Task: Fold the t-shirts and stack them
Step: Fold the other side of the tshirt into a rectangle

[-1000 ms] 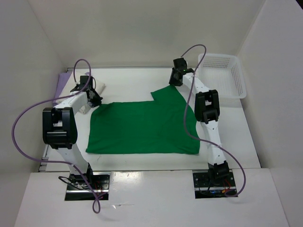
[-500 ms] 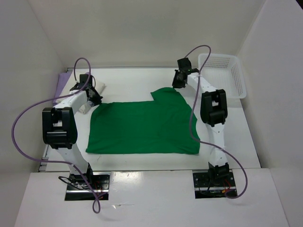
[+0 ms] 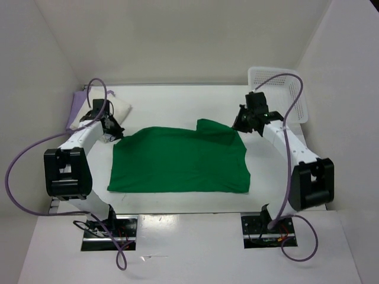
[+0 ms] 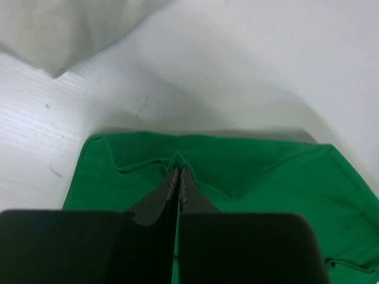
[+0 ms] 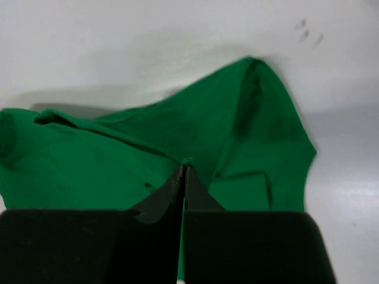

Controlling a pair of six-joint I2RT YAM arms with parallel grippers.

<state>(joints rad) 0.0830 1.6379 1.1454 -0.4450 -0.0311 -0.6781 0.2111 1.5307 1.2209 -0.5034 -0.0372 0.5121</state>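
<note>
Both hands are pinching the bright green t-shirt [image 3: 177, 165] by its far edge. At the far left corner the left hand [image 4: 179, 173] is pressed together on a small peak of cloth, and the right hand [image 5: 184, 168] is pressed together on a fold at the far right corner, by the sleeve. Between them the shirt is lifting off the table [image 3: 172, 97], rumpling along its far edge at both pinches while the near hem is resting flat. The off-white t-shirt [image 3: 123, 109] is sitting bundled at the far left, just beside the left hand, with the lavender t-shirt [image 3: 74, 107] showing at its outer side. The white basket [image 3: 296, 97] is standing at the far right, apart from the cloth.

By my reading, the step in hand is the first fold of the green shirt — two corners gripped, nothing turned over yet. The next move is calling for both arms to be moving together and carrying the far edge evenly toward the near hem — cloth taut between them, so it is not bunching or slipping from such thin pinches.
</note>
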